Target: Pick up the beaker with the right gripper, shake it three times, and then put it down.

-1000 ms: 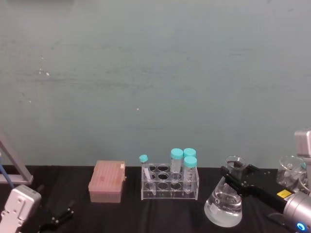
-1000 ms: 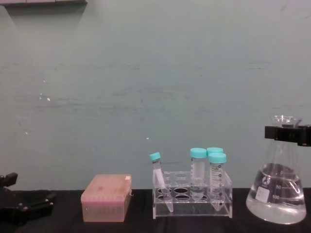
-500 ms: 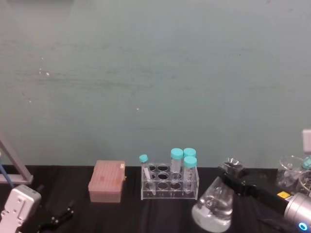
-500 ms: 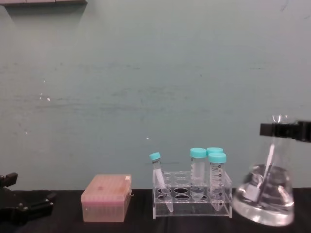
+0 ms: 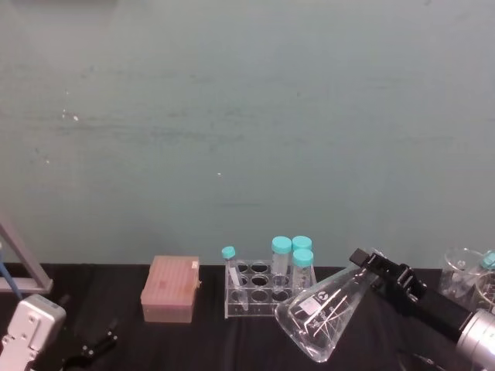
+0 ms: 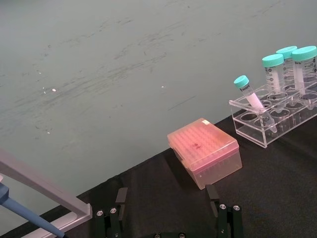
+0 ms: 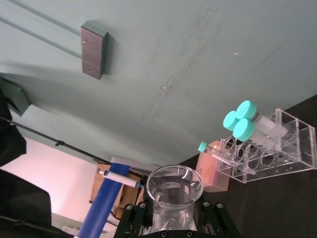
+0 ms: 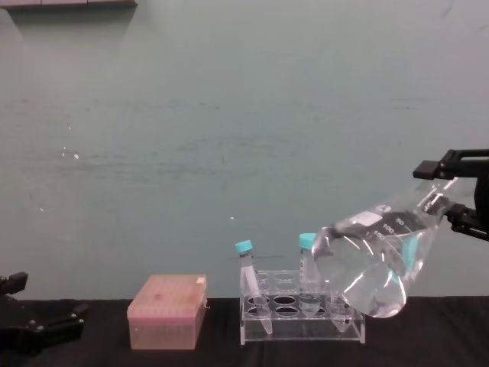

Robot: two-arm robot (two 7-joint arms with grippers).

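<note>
**Position.** Found beaker (image 8: 365, 267) lifted clear of worktop (image 8: 214, 353), over its right part. In chest view, overlaps right end of tube rack (image 5: 251, 297). Found right tool (image 8: 437, 191) pinching neck just below flared rim, flat jaws pressed onto glass from both sides. Found left tool (image 6: 168, 212) parked low at left, fingers spread, gripping nothing.

**Handling (judgement).**
- Rate as rigid, brittle, smooth glass; likely slippery under flat jaws.
- Partly filled w/ clear liquid, so expect bottom-heavy load w/ weight shifting as liquid sloshes.
- No stopper seen on mouth: spill risk at steep tilt.
- Judge neck the only sensible hold: narrow enough for jaws, w/ rim flare as stop against sliding out.
- Judge wide base too broad to span.

**Orientation.** Tilted hard. Traced long axis from base, low & toward robot's left, up to rim, high & toward robot's right. Noted mouth pointing up & right, into tool. Noted liquid pooled in low side of base, away from neck. Noted white scale marks on upper face.

**Clearance.** Base looks close to teal-capped tubes (image 5: 281, 246) in chest view; depth gap can't be told there. From head view, judged nearer robot than rack. Pink tip box (image 5: 170, 290) well apart to left.
</note>
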